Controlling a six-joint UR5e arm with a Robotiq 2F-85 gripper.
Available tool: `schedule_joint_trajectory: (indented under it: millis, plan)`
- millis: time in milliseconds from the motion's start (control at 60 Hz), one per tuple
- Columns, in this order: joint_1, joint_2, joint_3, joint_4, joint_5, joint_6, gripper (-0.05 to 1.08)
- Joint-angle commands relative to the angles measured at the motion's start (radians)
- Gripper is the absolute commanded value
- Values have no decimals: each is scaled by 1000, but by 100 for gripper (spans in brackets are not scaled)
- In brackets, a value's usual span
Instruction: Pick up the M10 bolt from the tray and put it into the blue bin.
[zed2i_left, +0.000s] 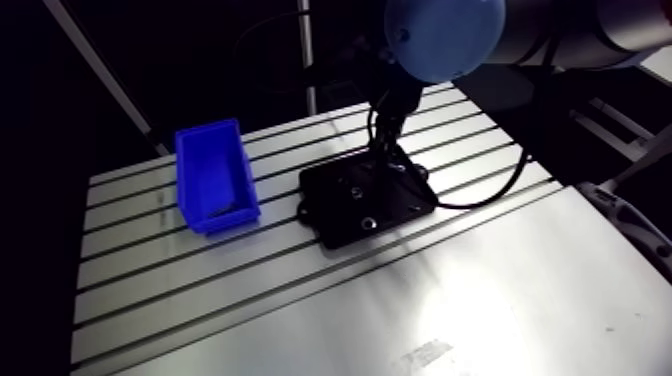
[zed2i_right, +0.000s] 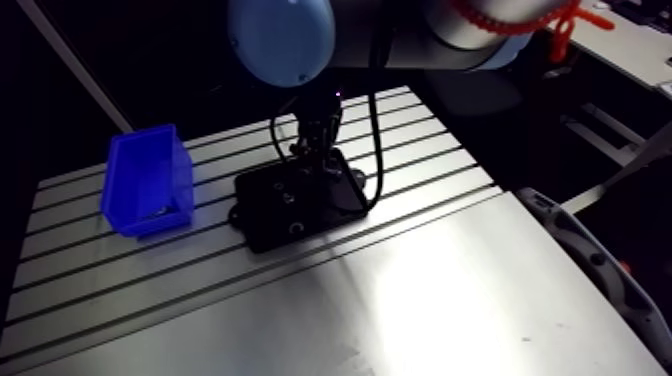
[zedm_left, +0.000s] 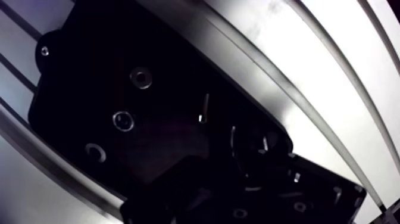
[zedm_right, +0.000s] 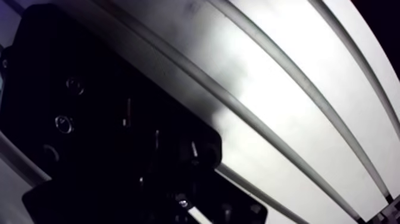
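A black tray (zed2i_left: 340, 215) lies in the middle of the slotted table, and the blue bin (zed2i_left: 215, 175) stands apart from it on its left. My gripper (zed2i_left: 384, 158) reaches down over the tray's far edge. The wrist view is partly very dark. It shows the tray (zedm_left: 83, 89) under the gripper with three round metal pieces (zedm_left: 122, 121) on it. Closer to the gripper lies a slim shiny piece (zedm_left: 203, 110), which may be the bolt. I cannot make out whether anything is held.
Bright bare aluminium slats (zedm_left: 333, 77) run past the tray on one side. A black cable (zed2i_left: 490, 195) loops from the wrist down beside the tray's right end. The smooth front part of the table (zed2i_left: 450, 300) lies toward the camera.
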Motion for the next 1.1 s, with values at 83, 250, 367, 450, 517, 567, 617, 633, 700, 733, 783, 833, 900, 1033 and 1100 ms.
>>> schedule_joint_trajectory:
  millis: [83, 250, 367, 450, 517, 567, 617, 633, 700, 733, 783, 833, 900, 1033, 1100]
  plan:
    - [0, 0, 0, 0, 0, 0, 76]
    - [0, 1, 2, 0, -1, 0, 76]
    - [0, 0, 2, -1, -1, -1, 78]
    - [0, 0, 0, 0, -1, -1, 80]
    - [0, 0, 0, 0, -1, 0, 80]
    - [0, 0, 0, 0, -1, -1, 81]
    - [0, -2, -1, 1, -2, -2, 82]
    - [0, -2, -1, 1, -2, -2, 82]
    - [0, -3, -1, 2, -3, -3, 83]
    - [0, -5, -1, 2, -4, -3, 84]
    - [0, -6, -1, 2, -2, -5, 85]
    - [0, -6, 0, 3, -1, -5, 86]
    - [2, -14, 2, 9, 2, -5, 89]
    - [3, -40, 2, 42, 1, -6, 94]
    - [3, -57, -1, 74, 1, -8, 95]
